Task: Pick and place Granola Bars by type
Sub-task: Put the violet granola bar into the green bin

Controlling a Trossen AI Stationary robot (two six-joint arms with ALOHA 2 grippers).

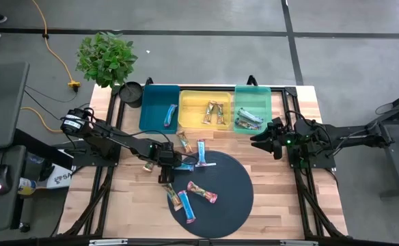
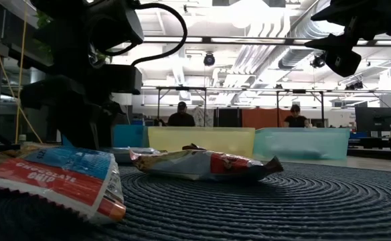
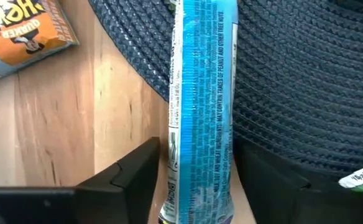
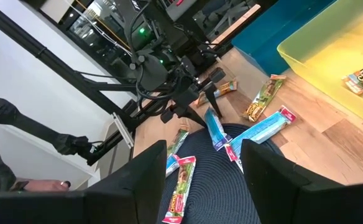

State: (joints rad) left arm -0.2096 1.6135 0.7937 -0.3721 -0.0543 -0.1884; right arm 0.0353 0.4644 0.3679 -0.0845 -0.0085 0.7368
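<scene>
Right up close, the left gripper [image 3: 194,180] straddles a blue bar [image 3: 200,112] at the edge of the round dark mat [image 1: 216,195], its fingers [image 3: 128,177] on either side; whether they already pinch the wrapper I cannot tell. Other bars [image 1: 201,193] lie scattered on the mat and the wooden tabletop [image 1: 128,198]. Farther back stand the teal tray [image 1: 157,102], yellow tray [image 1: 206,96] and green tray [image 1: 253,92], each holding bars. The right gripper [image 1: 257,141] hangs spread and empty beside the green tray, its tips partly hidden.
</scene>
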